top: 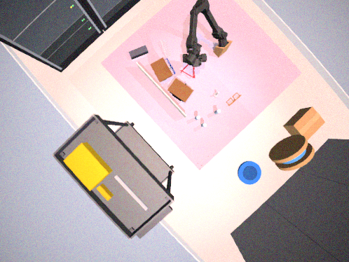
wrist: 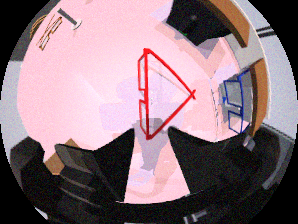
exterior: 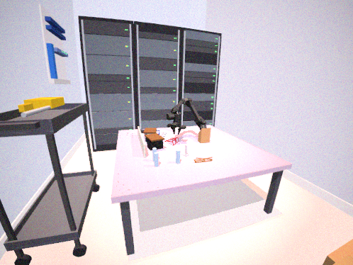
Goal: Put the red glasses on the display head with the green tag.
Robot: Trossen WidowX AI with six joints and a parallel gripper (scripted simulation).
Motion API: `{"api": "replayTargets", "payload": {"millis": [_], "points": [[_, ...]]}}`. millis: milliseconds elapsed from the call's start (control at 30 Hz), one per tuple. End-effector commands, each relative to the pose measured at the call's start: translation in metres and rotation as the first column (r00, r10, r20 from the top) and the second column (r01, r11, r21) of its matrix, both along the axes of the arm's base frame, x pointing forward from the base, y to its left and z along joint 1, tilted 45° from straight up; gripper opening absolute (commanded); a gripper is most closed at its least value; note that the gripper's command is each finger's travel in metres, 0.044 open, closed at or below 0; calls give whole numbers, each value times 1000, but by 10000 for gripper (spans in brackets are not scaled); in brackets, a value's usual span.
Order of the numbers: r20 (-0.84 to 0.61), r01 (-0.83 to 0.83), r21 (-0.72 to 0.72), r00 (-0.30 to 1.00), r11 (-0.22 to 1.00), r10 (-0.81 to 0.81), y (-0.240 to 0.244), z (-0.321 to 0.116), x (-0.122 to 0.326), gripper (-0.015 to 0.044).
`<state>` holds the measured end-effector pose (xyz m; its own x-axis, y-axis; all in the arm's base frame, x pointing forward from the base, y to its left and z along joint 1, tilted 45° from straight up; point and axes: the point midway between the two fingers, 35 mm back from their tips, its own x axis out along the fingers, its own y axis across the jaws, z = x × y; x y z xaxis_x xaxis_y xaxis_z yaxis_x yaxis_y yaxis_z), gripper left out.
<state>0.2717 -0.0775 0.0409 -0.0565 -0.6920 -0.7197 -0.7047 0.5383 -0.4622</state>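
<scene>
The red glasses (top: 187,74) (exterior: 173,141) (wrist: 171,72) lie on the pink table, their temples converging and crossing at the tips. My gripper (wrist: 150,131) is partly open with nothing between its fingers; in the wrist view its fingertips are beside one hinge corner of the glasses. Two brown-topped blocks appear to be the display heads. The nearer one (top: 180,90) (exterior: 154,137) (wrist: 197,22) has a black body. The other one (top: 161,69) (exterior: 149,130) (wrist: 259,95) has blue glasses (top: 170,66) (wrist: 235,102) at its side. I cannot make out a green tag.
A pale upright board (top: 161,89) (exterior: 142,142) runs behind the blocks. Several small posts, one of them here (top: 217,111) (exterior: 178,156), and orange glasses (top: 233,99) (exterior: 203,160) (wrist: 49,32) are farther along the table. A dark grey block (top: 138,52) lies near one edge.
</scene>
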Motion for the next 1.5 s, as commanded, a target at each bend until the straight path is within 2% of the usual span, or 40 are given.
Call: {"api": "replayTargets", "payload": {"millis": [0,67,100,1467], "points": [[-18,-11,-8,1000,1000,10,-1,-1,-2,174],[-18,-11,-8,1000,1000,10,-1,-1,-2,121],[-18,-11,-8,1000,1000,10,-1,-1,-2,120],[-19,-11,-10,1000,1000,11,-37,-42,-8,120]]}}
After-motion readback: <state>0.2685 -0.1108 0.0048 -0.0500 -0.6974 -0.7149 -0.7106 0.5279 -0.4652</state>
